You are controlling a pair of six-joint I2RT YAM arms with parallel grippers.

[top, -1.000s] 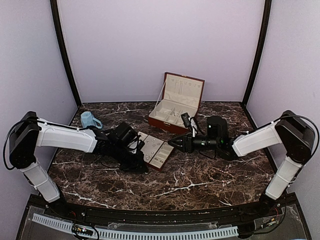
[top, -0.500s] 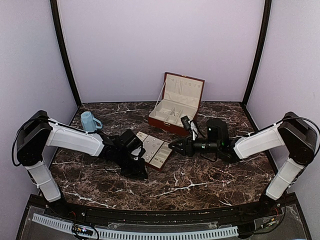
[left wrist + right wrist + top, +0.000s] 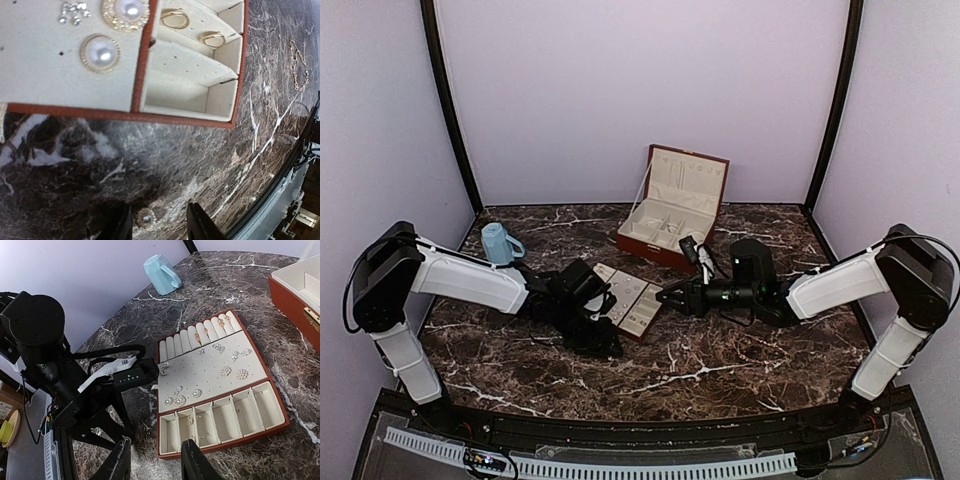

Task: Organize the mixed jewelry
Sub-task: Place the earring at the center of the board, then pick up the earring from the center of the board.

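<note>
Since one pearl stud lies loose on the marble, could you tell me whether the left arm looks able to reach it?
Probably yes: the pearl stud lies uncovered between the fingers of the open left end effector, and the tray sits clear of it.

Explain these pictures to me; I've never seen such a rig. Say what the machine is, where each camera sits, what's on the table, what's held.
These are two robot arms bolted at the table's near edge, each ending in a two-finger gripper. The wide picture comes from a fixed camera above and behind them. The other two come from cameras on the wrists, each showing its own fingers. On the marble table lie a flat cream-lined tray, an open red-brown box and a blue cup. The tray already holds pearl pieces and gold rings. The left gripper is open, its fingers either side of a small pearl piece on the marble. A thin gold chain lies loose on the marble too. The right gripper is open near the tray's edge. Neither holds anything.
</note>
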